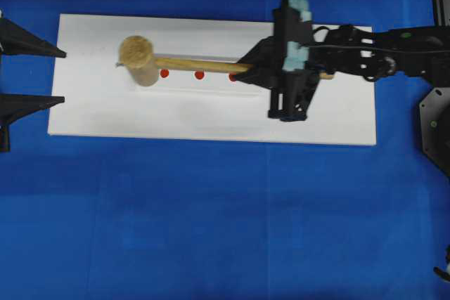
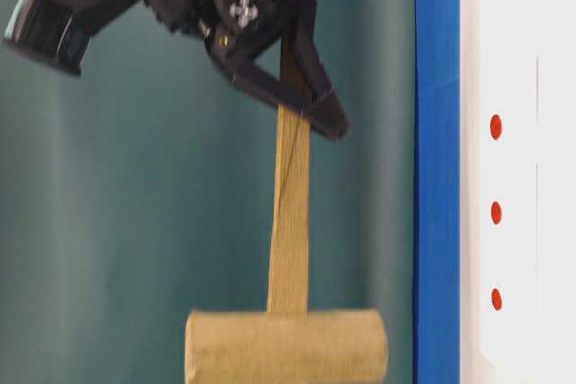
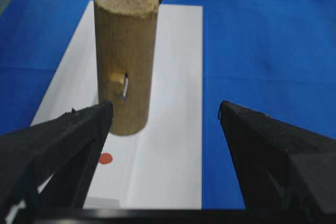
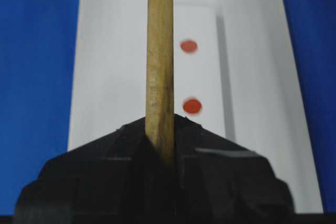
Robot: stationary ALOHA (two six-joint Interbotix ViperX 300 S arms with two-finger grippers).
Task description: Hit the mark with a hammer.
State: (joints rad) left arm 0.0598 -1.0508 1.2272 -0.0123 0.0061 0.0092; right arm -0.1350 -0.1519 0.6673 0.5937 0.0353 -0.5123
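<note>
In the overhead view the right end effector (image 1: 247, 69) sits right of centre, clamped tight on the handle of the hammer (image 1: 190, 65), which stretches leftward across the white board (image 1: 211, 121) lying on the blue table (image 1: 211, 230). The thick cylindrical head is at the left end of the handle, upper left of the frame's middle, over the left part of the white strip. The mark (image 1: 200, 74), the middle of three red dots in a row, shows just below the handle, roughly halfway between head and end effector; the left dot lies just beside the head and the right dot is partly hidden by the fingers. The table-level view shows the hammer held clear of the board, its head apart from the dots. At the far left edge the left end effector (image 1: 62, 75) rests with its two fingers spread wide, holding nothing, pointing toward the board's left end.
</note>
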